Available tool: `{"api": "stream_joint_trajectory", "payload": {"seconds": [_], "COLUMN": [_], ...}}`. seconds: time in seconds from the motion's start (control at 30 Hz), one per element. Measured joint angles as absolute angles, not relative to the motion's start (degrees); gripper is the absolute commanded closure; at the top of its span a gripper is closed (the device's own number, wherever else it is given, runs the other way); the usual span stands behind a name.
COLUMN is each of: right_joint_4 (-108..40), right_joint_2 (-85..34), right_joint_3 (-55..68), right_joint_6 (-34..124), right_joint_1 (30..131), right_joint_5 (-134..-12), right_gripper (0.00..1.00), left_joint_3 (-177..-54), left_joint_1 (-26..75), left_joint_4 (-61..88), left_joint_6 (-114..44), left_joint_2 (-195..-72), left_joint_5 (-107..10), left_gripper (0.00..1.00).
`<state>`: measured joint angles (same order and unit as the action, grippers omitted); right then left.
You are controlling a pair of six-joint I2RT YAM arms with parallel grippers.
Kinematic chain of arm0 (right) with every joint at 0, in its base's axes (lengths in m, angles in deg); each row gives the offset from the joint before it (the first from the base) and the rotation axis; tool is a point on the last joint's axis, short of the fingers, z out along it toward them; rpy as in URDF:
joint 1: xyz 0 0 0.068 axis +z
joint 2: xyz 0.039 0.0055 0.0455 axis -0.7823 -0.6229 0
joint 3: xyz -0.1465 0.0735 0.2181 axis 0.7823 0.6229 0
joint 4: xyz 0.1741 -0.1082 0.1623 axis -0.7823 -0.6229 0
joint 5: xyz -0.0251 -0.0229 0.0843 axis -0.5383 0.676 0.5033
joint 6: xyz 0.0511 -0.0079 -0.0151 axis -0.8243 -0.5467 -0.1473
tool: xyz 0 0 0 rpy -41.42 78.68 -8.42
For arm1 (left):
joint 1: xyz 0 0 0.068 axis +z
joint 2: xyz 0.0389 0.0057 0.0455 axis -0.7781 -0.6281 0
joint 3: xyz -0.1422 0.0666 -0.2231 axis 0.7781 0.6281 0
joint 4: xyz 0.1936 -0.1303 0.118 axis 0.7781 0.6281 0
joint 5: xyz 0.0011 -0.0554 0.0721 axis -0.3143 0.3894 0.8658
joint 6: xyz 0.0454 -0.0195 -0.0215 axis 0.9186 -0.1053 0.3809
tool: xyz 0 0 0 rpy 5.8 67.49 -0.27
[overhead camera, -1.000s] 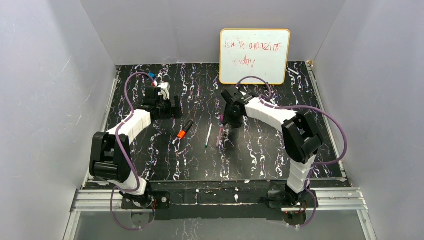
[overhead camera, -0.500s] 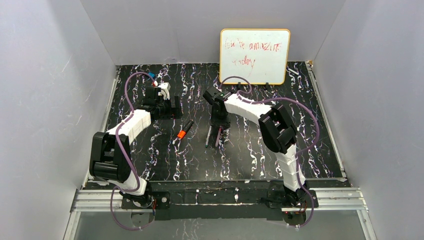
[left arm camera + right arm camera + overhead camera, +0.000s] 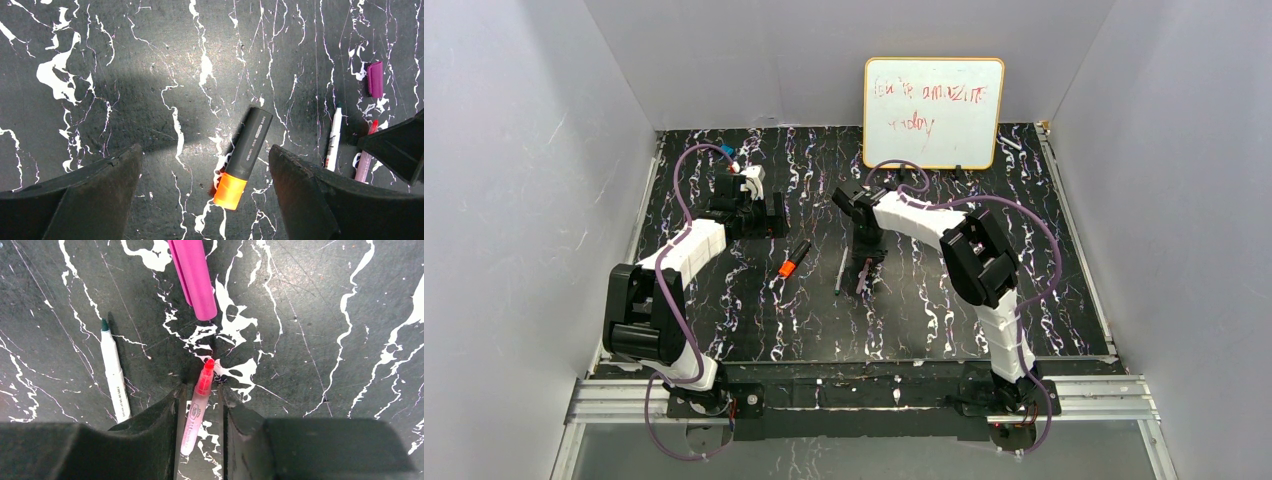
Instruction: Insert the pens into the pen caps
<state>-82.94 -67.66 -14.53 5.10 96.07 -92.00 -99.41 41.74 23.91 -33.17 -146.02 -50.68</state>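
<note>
A pale pink pen [image 3: 196,415] with a red tip lies on the black marbled mat, pointing at a magenta pen cap [image 3: 194,277] just beyond it. My right gripper [image 3: 201,388] is down over this pen. Its jaws stand narrowly open on either side, with a slit of mat still showing on the right. A thin white pen [image 3: 114,380] with a green tip lies to the left. A black pen [image 3: 250,145] with an orange end [image 3: 230,191] lies under my wide-open left gripper [image 3: 204,150], which hovers above it. From above, the black pen [image 3: 793,258] sits left of the right gripper [image 3: 864,268].
A whiteboard [image 3: 933,98] with red writing leans on the back wall. Grey walls close in the mat on three sides. The right gripper's finger [image 3: 395,147] shows at the right edge of the left wrist view, next to the pink pen [image 3: 364,162] and white pen [image 3: 333,137].
The right arm swung left and came down over the pink pen, and its jaws narrowed around it. The left arm stayed still.
</note>
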Motion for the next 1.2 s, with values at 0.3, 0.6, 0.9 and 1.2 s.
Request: {"api": "stream_joint_trajectory", "payload": {"seconds": [0.3, 0.6, 0.9, 1.2], "right_joint_4": [-82.42, -76.54, -62.51, -51.67], "right_joint_2": [-67.22, -64.01, -49.84, -39.35], "right_joint_3": [-13.68, -8.65, 0.84, 1.65], "right_joint_6": [4.40, 5.17, 12.93, 18.06], "right_joint_1": [96.48, 96.53, 96.79, 96.88], "right_joint_5": [-91.83, -90.03, -87.94, -88.09], "right_gripper": [0.91, 0.98, 0.97, 0.97], "left_joint_3": [-99.41, -99.41, -94.51, -86.20], "left_joint_1": [41.74, 41.74, 41.83, 38.49], "left_joint_4": [24.12, 24.12, 19.14, 2.35], "left_joint_6": [-32.99, -32.86, -32.38, -39.37], "left_joint_2": [-146.02, -146.02, -140.84, -131.90], "left_joint_5": [-50.50, -50.35, -60.56, -81.65], "left_gripper": [0.05, 0.05, 0.13, 0.17]}}
